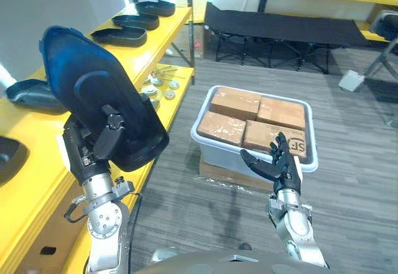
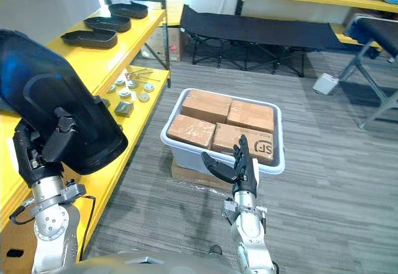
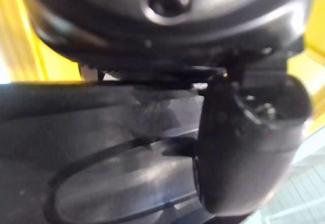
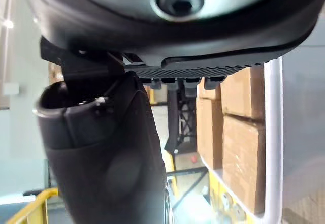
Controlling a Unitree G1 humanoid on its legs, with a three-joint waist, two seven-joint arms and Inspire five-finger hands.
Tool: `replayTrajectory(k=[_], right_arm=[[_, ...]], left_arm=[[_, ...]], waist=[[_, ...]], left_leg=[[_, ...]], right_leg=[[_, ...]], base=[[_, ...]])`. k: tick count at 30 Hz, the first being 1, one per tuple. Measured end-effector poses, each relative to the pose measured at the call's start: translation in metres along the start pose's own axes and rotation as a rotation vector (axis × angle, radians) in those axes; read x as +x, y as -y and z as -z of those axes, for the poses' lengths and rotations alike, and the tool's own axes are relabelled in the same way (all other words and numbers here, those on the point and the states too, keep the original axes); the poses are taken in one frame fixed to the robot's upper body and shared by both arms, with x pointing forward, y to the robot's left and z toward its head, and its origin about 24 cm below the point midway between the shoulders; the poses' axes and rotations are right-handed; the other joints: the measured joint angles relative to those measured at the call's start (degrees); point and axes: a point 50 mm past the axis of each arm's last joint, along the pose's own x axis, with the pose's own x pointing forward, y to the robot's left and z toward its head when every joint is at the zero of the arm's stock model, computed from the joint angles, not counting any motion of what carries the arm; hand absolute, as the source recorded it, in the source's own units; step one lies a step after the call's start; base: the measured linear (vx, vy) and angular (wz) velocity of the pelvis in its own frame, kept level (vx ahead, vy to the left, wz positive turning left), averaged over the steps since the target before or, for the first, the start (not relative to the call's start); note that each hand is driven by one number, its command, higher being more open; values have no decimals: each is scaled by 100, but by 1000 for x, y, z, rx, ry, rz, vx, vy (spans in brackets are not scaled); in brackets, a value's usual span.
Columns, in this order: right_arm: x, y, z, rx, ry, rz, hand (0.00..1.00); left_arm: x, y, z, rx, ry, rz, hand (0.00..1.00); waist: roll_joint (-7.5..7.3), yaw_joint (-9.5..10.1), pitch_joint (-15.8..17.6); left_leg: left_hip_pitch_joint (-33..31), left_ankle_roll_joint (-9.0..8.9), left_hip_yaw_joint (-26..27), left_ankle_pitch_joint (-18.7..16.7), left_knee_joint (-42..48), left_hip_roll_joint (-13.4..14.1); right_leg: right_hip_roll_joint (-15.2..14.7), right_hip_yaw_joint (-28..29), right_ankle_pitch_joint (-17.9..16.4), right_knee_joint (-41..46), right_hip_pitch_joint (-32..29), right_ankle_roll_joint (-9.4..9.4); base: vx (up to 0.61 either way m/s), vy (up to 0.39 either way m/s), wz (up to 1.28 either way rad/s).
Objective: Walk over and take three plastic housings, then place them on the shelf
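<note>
Plastic housing (image 1: 93, 94), dark and dished, stands upright in the left hand (image 1: 93, 143), whose thumb and fingers are clamped on its lower edge. It is held above the front edge of the yellow shelf (image 1: 31, 131) and clear of the shelf's top, so this one is carried over but not yet set down. Five similar housings lie on the shelf: three in a row (image 1: 118, 36) at its far end and two (image 1: 31, 94) on its near part. Which of them count toward the three I cannot tell. The right hand (image 1: 277, 162) hangs well out from the shelf with its fingers spread and nothing in it, near a white bin (image 1: 205, 140) of cardboard boxes (image 1: 258, 115). As I judge it, lowering this housing onto bare shelf top comes next, and any further fetching depends on that count.
</note>
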Motion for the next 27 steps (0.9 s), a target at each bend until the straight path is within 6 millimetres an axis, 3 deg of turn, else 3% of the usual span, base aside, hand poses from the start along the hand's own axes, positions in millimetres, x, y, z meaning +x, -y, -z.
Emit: replayTrajectory(k=[1, 3, 4, 6, 10, 16, 18, 21, 22, 27], right_arm=[[0, 2, 0, -5, -3, 11, 100], [3, 5, 0, -28, -16, -19, 100], [4, 3, -1, -20, -16, -37, 100], [2, -19, 0, 60, -27, -152, 100], [-3, -33, 2, 67, -37, -247, 100], [0, -65, -11, 155, 8, -414, 100], [2, -76, -18, 183, 36, -480, 100], [5, -101, -33, 202, 92, -642, 100], [7, -114, -39, 179, 120, -758, 100], [10, -141, -48, 116, 154, -976, 100]], left_arm=[[-1, 6, 1, -10, -7, 34, 0], [-7, 17, 3, -48, -33, 79, 0], [-8, 16, 4, -56, -39, 79, 0], [-14, 8, 5, -56, -65, 44, 0], [-21, 11, 4, -66, -79, 58, 0], [-23, 30, -7, -87, -52, 137, 0], [-21, 30, -16, -93, -19, 158, 0], [-21, 12, -34, -51, 46, 130, 0], [-21, -5, -42, 4, 71, 70, 0], [-25, -44, -46, 137, 70, -121, 0]], waist=[[-3, -37, 18], [76, 75, 90], [84, 115, 113], [57, 176, 156], [27, 181, 180], [44, 170, 182], [69, 313, 194], [87, 618, 196], [120, 817, 197], [125, 1179, 205]], left_leg=[[-64, 87, 300, 60, 33, 95], [7, -111, 424, 323, -114, 101], [55, -124, 439, 346, -159, 80], [223, -164, 565, 361, -328, 63], [258, -179, 568, 446, -484, 40], [56, -218, -65, 726, -710, -76], [38, -230, -343, 776, -746, -122], [58, -227, -651, 807, -802, -209], [56, -226, -739, 806, -806, -250], [-32, -220, -1120, 807, -789, -358]], right_leg=[[-41, -219, -27, 2, 62, 37], [-123, -418, -65, 55, 171, 95], [-146, -408, -71, 69, 185, 99], [-169, -294, -122, 79, 196, 112], [-170, -312, -124, 40, 190, 118], [-202, -875, -195, 148, 269, 210], [-253, -1130, -347, 347, 359, 227], [-354, -1417, -580, 596, 494, 272], [-395, -1465, -661, 672, 528, 274], [-439, -1852, -812, 749, 711, 334]], base=[[-54, 2, 116], [-45, 50, 72], [-34, 71, 0], [-23, 43, -23], [-1, 9, -1], [45, -4, 47], [72, -15, 82], [52, -12, 56], [30, -8, 36], [13, -29, 43]])
